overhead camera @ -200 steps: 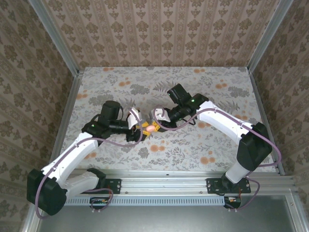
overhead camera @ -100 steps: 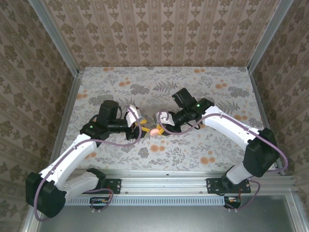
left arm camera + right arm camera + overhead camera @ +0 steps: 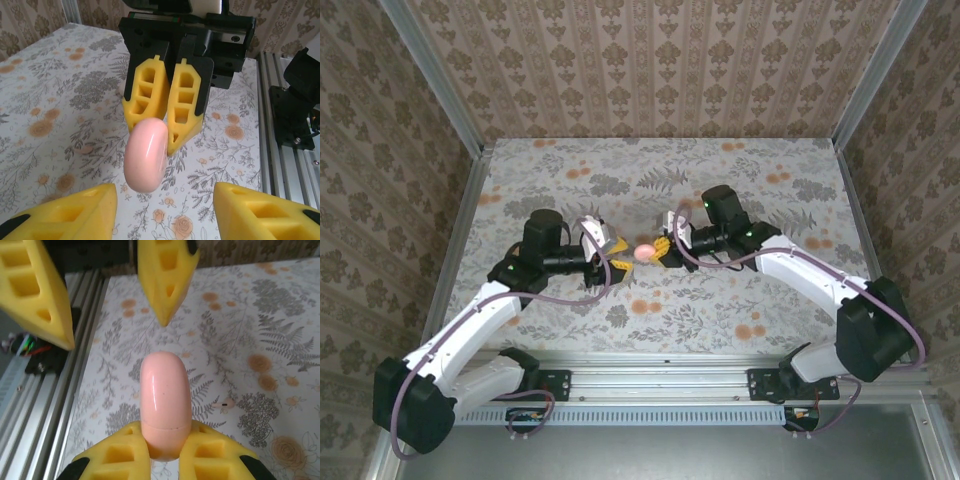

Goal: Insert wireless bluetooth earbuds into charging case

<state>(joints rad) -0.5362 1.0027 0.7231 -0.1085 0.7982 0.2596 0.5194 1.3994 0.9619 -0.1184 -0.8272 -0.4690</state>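
Pinched by its edge between the right gripper's (image 3: 661, 249) yellow fingers, the closed pink charging case (image 3: 644, 252) hangs upright over the floral table (image 3: 750, 300), between the two arms. The left gripper (image 3: 617, 256), which crowded the case a second ago, has hardly moved but, with the case drawn away, now stands just apart from it, jaws spread and empty. The right wrist has swung outward.

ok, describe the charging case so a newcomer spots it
Find the middle of the floral table. The charging case is the glossy salmon-pink puck pinched by the right tool, facing the open left tool. Unlike the flat orange printed flowers and yellow fingers, it is rounded and pink.
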